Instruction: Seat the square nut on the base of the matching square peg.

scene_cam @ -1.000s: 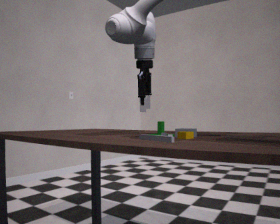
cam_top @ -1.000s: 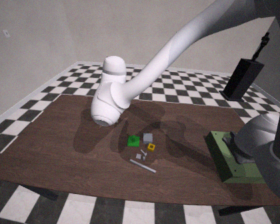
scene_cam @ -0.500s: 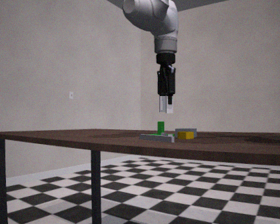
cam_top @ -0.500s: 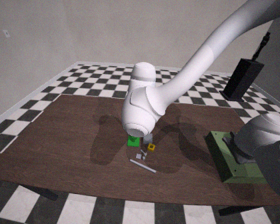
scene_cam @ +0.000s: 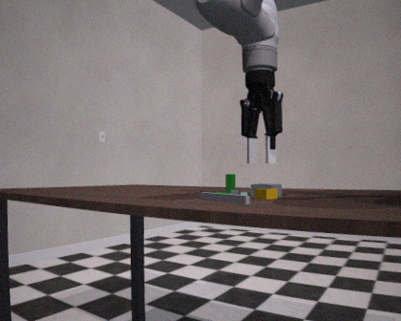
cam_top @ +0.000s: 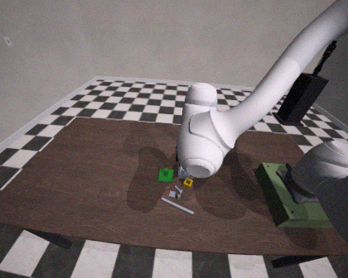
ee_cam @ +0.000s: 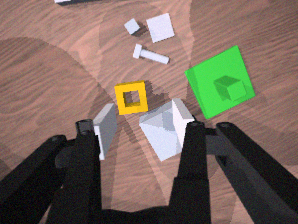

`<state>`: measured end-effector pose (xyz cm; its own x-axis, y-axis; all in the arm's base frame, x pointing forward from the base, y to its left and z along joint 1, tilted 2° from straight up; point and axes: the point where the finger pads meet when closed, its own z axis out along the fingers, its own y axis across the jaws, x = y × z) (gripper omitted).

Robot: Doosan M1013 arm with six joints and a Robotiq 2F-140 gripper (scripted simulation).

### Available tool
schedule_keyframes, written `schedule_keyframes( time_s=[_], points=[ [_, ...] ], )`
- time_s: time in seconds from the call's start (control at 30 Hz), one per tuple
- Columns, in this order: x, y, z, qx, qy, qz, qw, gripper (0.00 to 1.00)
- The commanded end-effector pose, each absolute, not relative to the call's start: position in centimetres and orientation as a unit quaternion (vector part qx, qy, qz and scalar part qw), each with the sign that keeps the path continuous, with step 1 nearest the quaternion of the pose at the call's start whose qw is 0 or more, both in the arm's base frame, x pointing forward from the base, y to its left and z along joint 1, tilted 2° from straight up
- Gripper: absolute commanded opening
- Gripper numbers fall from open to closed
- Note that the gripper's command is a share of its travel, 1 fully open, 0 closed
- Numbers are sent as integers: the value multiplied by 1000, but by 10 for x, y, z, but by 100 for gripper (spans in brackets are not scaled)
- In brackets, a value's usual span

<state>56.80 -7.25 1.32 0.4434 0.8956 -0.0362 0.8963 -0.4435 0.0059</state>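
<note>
Yellow square nut (ee_cam: pixel 132 97) flat on the wooden desk (cam_top: pixel 92 165), near the green square peg (ee_cam: pixel 231 88) on its base, gripper (scene_cam: pixel 261 155) high above, jaws partly apart, gripping nothing, grey block (ee_cam: pixel 162 131) beside the nut

Grey bolt (ee_cam: pixel 150 54), grey bar (cam_top: pixel 177 205) on table (cam_top: pixel 92 165)

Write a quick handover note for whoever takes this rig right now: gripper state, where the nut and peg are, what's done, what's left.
Gripper: partly open, holding nothing, hanging well above the table, fingers pointing down.
Yellow square nut: flat on the table, below and just ahead of the fingers, untouched.
Green square peg: upright on its green base, beside the nut, apart from it.
Grey block lies next to the nut.
Done: arm is above the parts.
Left: descend, grasp the nut, seat it over the peg, release.
</note>
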Motion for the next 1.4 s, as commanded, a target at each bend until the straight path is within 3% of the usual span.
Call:
schedule_keyframes(
  time_s=[0.0, 0.9, 1.37],
  points=[
    [564, -70, 13, 845, 534, -13, 10, 40],
    [553, -64, 10, 835, 550, -13, 5, 40],
    [554, -65, -33, 835, 550, -13, 5, 40]
  ],
)
